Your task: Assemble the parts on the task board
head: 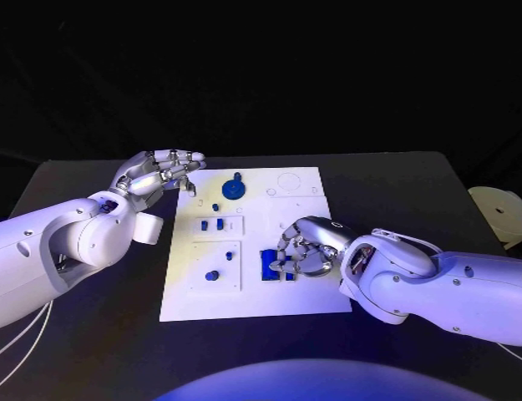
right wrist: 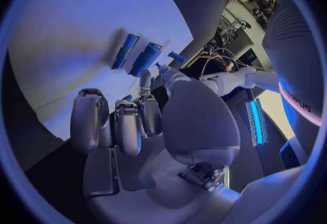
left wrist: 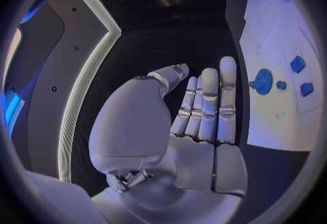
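The white task board [head: 287, 294] lies in the middle of the black table. A round blue part [head: 235, 188] with a knob sits near its far edge, and small blue parts [head: 214, 224] stand in a recess below it. Two blue bars [head: 271, 266] lie on the board's right side, and my right hand [head: 306, 249] hovers over them with curled fingers. In the right wrist view a fingertip [right wrist: 145, 76] reaches the nearer bar [right wrist: 145, 59]; a grip is not visible. My left hand [head: 159, 171] holds nothing beside the board's far left corner, fingers straight [left wrist: 207, 107].
A pale round object [head: 505, 213] sits at the table's right edge. Another small blue part [head: 211, 275] rests in the board's near-left recess. Bare black table [head: 92, 334] surrounds the board on all sides.
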`<act>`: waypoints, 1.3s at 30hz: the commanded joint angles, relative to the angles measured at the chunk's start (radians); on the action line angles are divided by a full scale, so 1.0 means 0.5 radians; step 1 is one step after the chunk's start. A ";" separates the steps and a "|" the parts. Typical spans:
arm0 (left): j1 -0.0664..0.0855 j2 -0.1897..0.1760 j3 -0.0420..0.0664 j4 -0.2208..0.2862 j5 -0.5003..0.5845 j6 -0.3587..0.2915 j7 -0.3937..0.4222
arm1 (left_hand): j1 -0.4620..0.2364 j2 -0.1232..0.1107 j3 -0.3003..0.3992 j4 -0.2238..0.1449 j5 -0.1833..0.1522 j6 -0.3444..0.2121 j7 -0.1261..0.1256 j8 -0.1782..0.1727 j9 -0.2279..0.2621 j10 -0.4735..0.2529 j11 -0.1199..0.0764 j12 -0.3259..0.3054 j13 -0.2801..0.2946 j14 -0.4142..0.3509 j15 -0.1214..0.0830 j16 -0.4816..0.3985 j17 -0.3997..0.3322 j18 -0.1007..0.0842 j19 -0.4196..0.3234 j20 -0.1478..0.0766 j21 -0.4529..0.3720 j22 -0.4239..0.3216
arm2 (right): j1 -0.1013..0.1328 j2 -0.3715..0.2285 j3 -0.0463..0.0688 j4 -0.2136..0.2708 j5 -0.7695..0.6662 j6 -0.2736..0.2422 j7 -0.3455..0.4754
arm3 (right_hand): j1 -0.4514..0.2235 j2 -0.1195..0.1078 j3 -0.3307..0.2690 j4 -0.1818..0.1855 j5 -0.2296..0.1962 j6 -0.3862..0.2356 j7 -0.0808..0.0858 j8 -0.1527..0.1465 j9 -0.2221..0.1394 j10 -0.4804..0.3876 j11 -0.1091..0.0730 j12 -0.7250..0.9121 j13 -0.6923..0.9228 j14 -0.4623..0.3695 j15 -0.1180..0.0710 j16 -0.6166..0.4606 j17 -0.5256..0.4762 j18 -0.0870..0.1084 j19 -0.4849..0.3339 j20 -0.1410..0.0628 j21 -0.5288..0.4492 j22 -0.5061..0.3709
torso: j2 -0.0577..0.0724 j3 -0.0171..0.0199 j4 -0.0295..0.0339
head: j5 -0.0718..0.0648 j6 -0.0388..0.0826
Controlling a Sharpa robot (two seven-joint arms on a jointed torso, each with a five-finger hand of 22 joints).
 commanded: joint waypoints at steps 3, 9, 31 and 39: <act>0.000 0.005 0.001 0.005 -0.006 0.036 0.011 | -0.006 0.020 -0.002 -0.006 0.010 -0.016 0.001 0.009 0.003 -0.010 -0.003 0.011 0.003 -0.019 0.000 0.012 -0.003 0.030 -0.003 0.010 -0.006 -0.003 | -0.006 0.041 -0.002 -0.022 -0.209 0.162 -0.072 | 0.051 0.016 0.005 -0.012 -0.107 0.024 -0.008 0.020 0.005 0.039 -0.019 0.040 0.233 0.166 -0.023 -0.002 0.324 -0.007 0.049 -0.017 0.019 0.391 | 0.003 0.0009 0.000 | 0.002 -0.002; 0.000 0.004 0.001 0.006 -0.006 0.036 0.011 | -0.006 0.020 -0.002 -0.006 0.010 -0.016 0.001 0.009 0.003 -0.010 -0.003 0.011 0.003 -0.019 0.000 0.012 -0.003 0.030 -0.003 0.010 -0.006 -0.003 | -0.014 0.078 -0.003 -0.047 -0.302 0.185 -0.160 | 0.108 0.024 0.019 -0.034 -0.141 0.049 -0.026 0.045 0.013 0.074 -0.035 0.112 0.285 0.169 -0.035 0.003 0.336 -0.011 0.058 -0.026 0.043 0.398 | 0.003 0.0023 0.002 | 0.003 -0.004; 0.000 0.006 0.001 0.003 -0.006 0.037 0.012 | -0.009 0.021 -0.003 -0.004 0.010 -0.020 0.002 0.014 0.004 -0.015 -0.002 0.019 0.004 -0.020 0.000 0.014 -0.004 0.030 -0.003 0.011 -0.007 -0.003 | -0.020 0.100 -0.003 -0.092 -0.358 0.018 -0.133 | 0.143 0.049 0.054 -0.038 -0.155 0.060 -0.038 0.066 0.015 0.093 -0.047 0.151 0.313 0.170 -0.047 0.004 0.341 -0.012 0.062 -0.040 0.046 0.399 | -0.002 0.0006 -0.001 | 0.006 0.000; -0.009 0.014 -0.001 -0.018 -0.003 0.035 0.019 | -0.010 0.021 -0.003 -0.004 0.010 -0.021 0.002 0.015 0.004 -0.017 -0.002 0.022 0.004 -0.021 0.001 0.015 -0.005 0.030 -0.003 0.011 -0.007 -0.004 | 0.004 0.030 0.000 -0.086 0.251 -0.360 0.409 | 0.119 0.027 0.048 0.000 -0.138 -0.076 0.026 0.002 -0.015 -0.012 0.006 -0.040 0.186 0.128 -0.007 -0.069 0.159 0.041 -0.039 -0.014 -0.276 0.318 | -0.020 -0.0102 -0.009 | 0.006 0.032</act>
